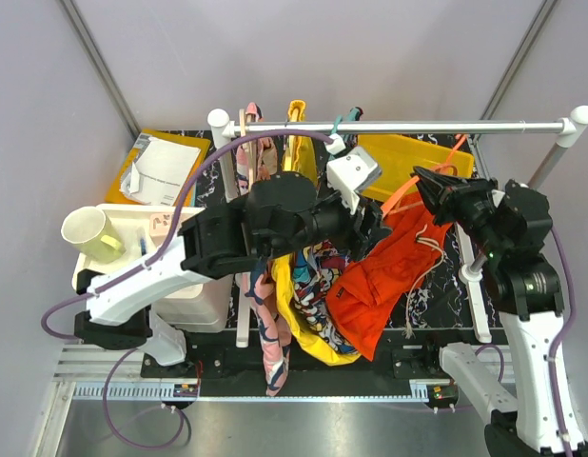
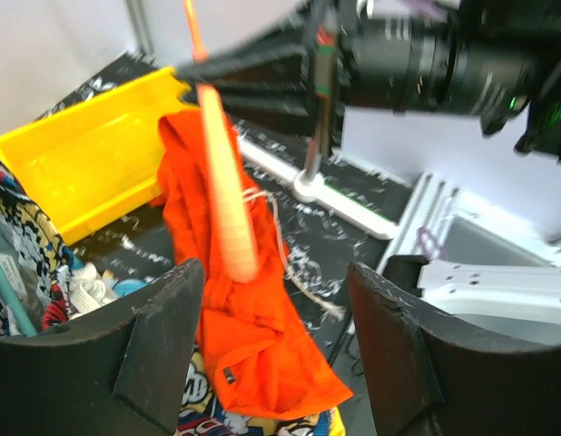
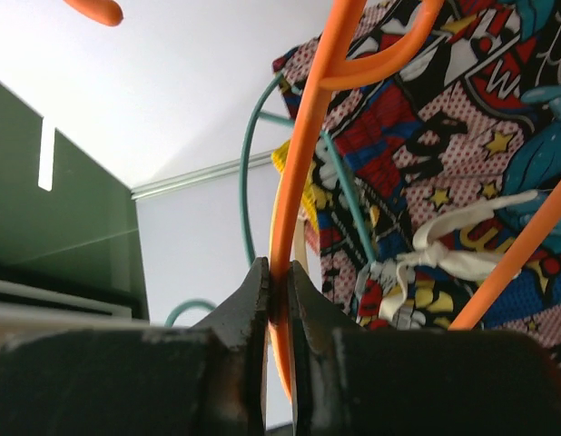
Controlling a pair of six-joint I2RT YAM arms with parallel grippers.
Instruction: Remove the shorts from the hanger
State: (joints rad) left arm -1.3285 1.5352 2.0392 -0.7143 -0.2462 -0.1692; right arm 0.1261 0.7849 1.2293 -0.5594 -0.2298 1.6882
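A white rail [image 1: 418, 125] crosses the back of the table, with patterned garments [image 1: 318, 267] and a yellow garment [image 1: 303, 328] bunched under its left half and a yellow bin [image 1: 408, 157] lying behind them. A teal hanger [image 3: 249, 182] curves close beside the right claw's grip. The shorts [image 1: 389, 276] droop in a crumpled fold between the two arms, their pale drawstring [image 1: 422, 276] dangling. They lie just beyond and below the left gripper [image 2: 276, 300], with the hanger [image 2: 221, 182] slanting across their upper edge. Whether the fabric hangs on it cannot be told. The left claw's jaws stand wide apart, holding nothing and touching nothing. The right gripper [image 3: 279, 282] is pinched tight on the hanger's thin orange wire, holding it up above the shorts.
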